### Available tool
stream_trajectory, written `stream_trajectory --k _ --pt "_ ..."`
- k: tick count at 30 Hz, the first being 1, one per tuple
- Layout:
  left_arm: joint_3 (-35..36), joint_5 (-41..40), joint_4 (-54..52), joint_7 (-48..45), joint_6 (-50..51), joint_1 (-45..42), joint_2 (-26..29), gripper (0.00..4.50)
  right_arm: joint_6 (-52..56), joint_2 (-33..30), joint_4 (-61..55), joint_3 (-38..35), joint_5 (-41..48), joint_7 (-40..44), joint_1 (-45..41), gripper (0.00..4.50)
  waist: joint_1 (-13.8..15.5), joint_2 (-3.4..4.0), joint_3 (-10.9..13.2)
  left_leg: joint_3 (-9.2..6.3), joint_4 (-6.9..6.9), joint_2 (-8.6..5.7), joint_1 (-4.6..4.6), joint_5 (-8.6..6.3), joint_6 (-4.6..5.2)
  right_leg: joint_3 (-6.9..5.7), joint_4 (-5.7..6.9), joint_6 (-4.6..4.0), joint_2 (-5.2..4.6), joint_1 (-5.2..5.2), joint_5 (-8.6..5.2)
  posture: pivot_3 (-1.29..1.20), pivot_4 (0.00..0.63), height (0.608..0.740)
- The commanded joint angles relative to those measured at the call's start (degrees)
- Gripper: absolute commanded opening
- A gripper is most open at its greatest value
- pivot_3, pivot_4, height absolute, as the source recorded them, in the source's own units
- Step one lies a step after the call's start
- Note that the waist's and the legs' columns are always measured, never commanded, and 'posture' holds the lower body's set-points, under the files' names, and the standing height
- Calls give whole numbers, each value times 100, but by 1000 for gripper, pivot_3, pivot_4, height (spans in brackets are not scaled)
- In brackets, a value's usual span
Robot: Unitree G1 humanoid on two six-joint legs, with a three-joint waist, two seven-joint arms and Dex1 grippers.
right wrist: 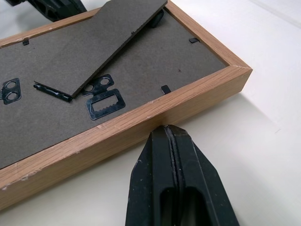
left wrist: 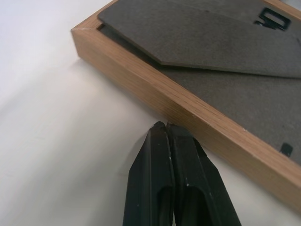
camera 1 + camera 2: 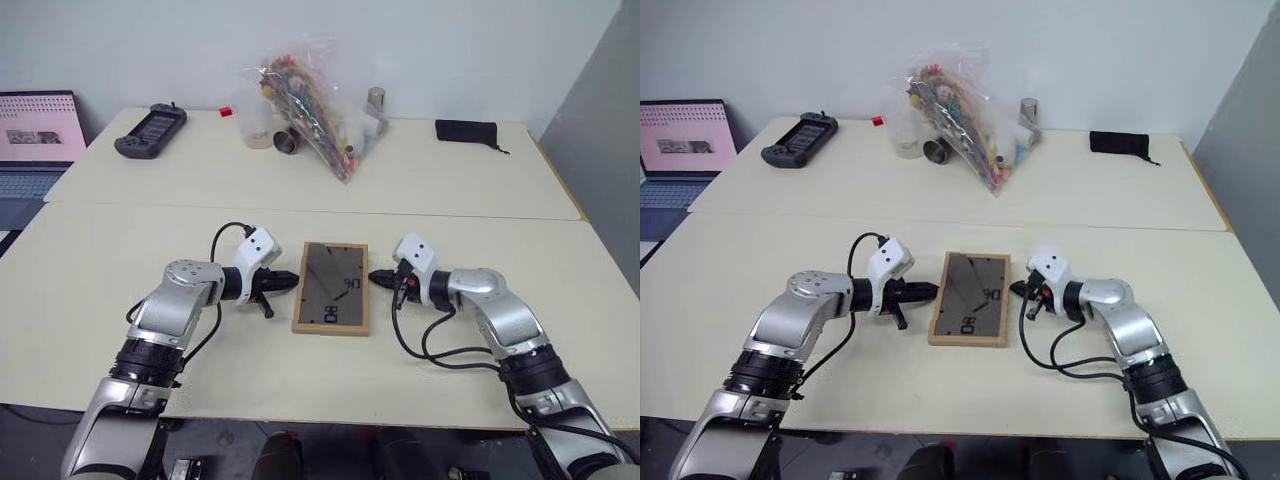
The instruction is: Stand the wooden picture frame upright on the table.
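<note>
The wooden picture frame lies face down on the near half of the table, its dark grey back and hinged stand facing up. My left gripper is shut, its fingertips against the frame's left wooden edge. My right gripper is shut too, with its tips against the frame's right edge. Neither gripper has anything between its fingers.
At the back of the table stand a black handheld console, a clear bag of assorted items with cups and a metal tin beside it, and a black pouch. A laptop sits off the table's left side.
</note>
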Motion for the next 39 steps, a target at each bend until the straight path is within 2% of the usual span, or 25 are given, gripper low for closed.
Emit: stream_trajectory --k 1,7,11,14,17,19,20,23,28,29,36,39 --pt "-17 76 6 -58 -120 -32 247 42 -92 -243 -128 -145 -26 -13 -25 8 10 0 0 -1 2 0 0 0 0 -1 0 0 0 0 0 0 150 740" --pt "44 161 502 -546 -617 -76 911 42 -288 -743 133 -421 -16 90 -81 8 -7 0 0 0 0 2 5 1 2 0 1 0 3 0 -1 0 150 740" --pt "368 -505 490 -1126 -100 -122 1133 668 -277 -1048 -34 -501 211 470 30 0 3 -1 0 2 -1 1 3 1 3 0 0 -2 2 -1 -2 0 150 740" --pt "536 -1326 161 -1805 1203 -180 1495 1339 -238 -1211 -227 -525 324 666 158 0 -4 -1 1 1 -2 2 0 1 3 -1 0 -3 3 -3 -3 0 150 740" --pt "558 -1759 349 -2010 2072 -418 1647 2012 -281 -1217 -236 -516 291 625 225 0 -7 -1 0 1 -3 2 -2 1 3 -2 1 -3 4 -6 -6 0 150 740" --pt "535 -1936 453 -1955 2548 -545 1617 2576 -243 -1188 -277 -515 309 600 245 0 -6 -1 0 0 -1 2 -1 1 3 -3 2 0 4 -5 -7 0 150 740" --pt "566 -2078 508 -1901 2881 -625 1562 2684 -225 -1172 -306 -512 308 579 256 0 -5 -1 0 0 0 2 -1 1 3 -3 3 2 4 -5 -8 0 150 740" --pt "762 -2483 714 -1609 3883 -856 1309 3400 -192 -1127 -400 -508 303 511 307 0 -3 -1 1 0 0 2 -2 1 3 -3 3 1 4 -5 -8 0 150 740" --pt "768 -2722 559 -1246 4353 -639 1119 4377 -129 -1068 -717 -423 287 405 511 0 -4 -1 1 -2 -2 4 -2 1 3 -3 3 -3 5 -7 -6 0 150 740" --pt "787 -2765 581 -1184 4428 -634 1081 4487 -156 -1052 -743 -380 256 388 544 0 -3 -1 0 -1 -2 4 -2 1 3 -3 3 -3 5 -7 -6 0 150 740" --pt "701 -2890 1009 -482 5275 -704 579 4487 -54 -721 -975 -91 194 158 578 0 -4 -2 0 -2 2 3 0 1 3 -2 11 -3 4 -7 -6 0 150 740" --pt "512 -2865 1017 -313 5289 -641 465 4487 -33 -627 -1073 55 158 156 562 0 -3 -2 0 -2 1 3 1 1 3 -2 12 -3 5 -7 -6 0 150 740"
